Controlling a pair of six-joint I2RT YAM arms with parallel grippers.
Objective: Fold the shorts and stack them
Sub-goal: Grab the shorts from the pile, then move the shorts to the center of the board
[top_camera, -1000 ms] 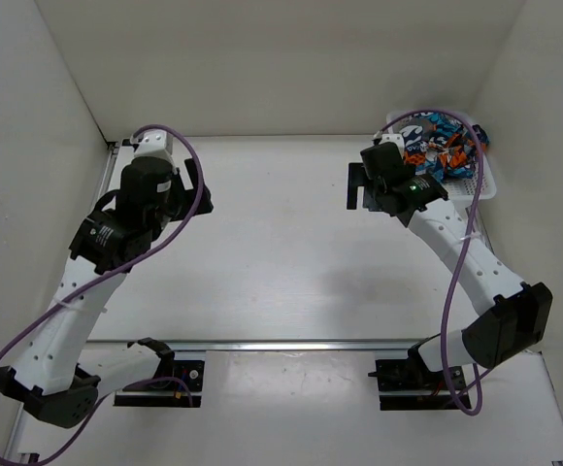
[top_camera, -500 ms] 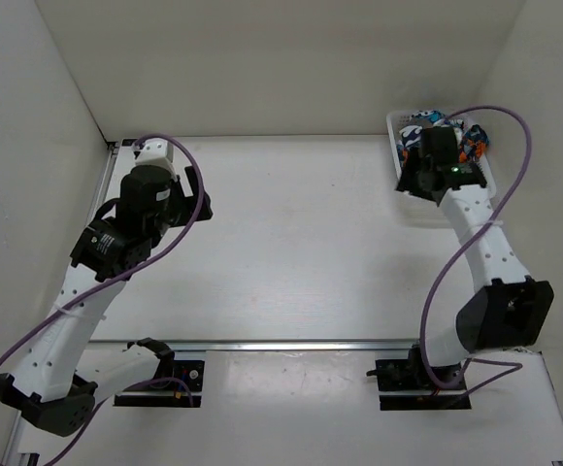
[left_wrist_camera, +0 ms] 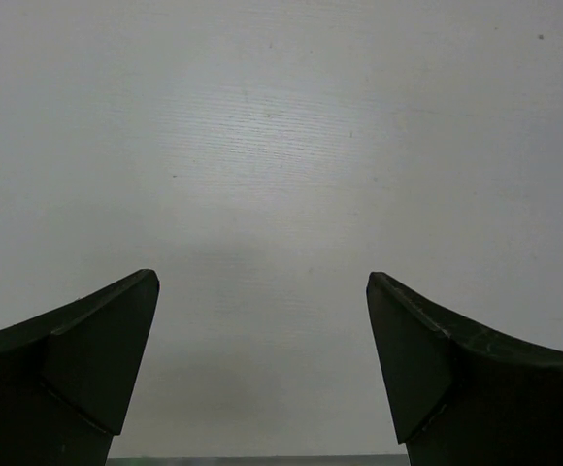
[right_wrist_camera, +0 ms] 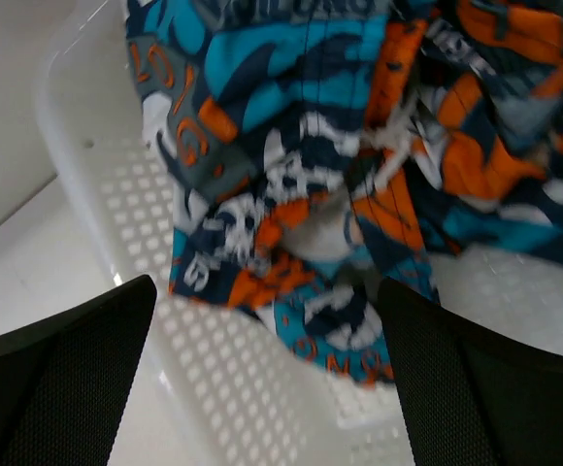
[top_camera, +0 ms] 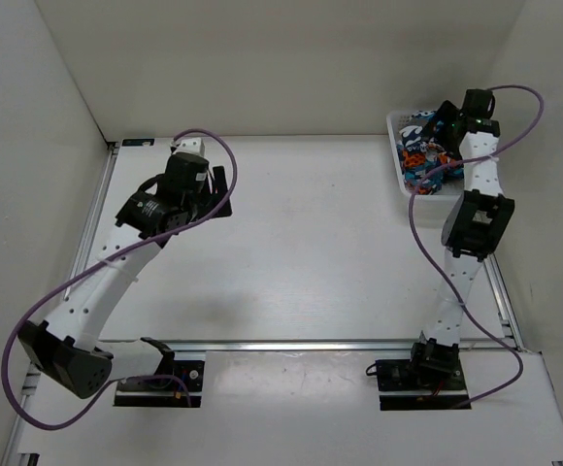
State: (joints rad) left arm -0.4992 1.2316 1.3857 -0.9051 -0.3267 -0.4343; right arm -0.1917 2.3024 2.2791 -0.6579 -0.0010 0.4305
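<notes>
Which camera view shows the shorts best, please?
The right wrist view: the shorts fill it close up, crumpled in the white basket. The top external view shows them small, partly hidden by the right arm. The left wrist view shows none of them, only table.

The middle of the table (top_camera: 311,243) between the two arms is open room, and the left gripper (left_wrist_camera: 262,278) hangs over it with jaws spread. In the far right corner the basket (top_camera: 399,171) stands close to the right wall (top_camera: 553,155). Its perforated sides fence in the shorts (right_wrist_camera: 301,175), which are heaped up against the rim. The right gripper (right_wrist_camera: 267,286), jaws wide apart, hangs just above the heap, the way down unblocked.
</notes>
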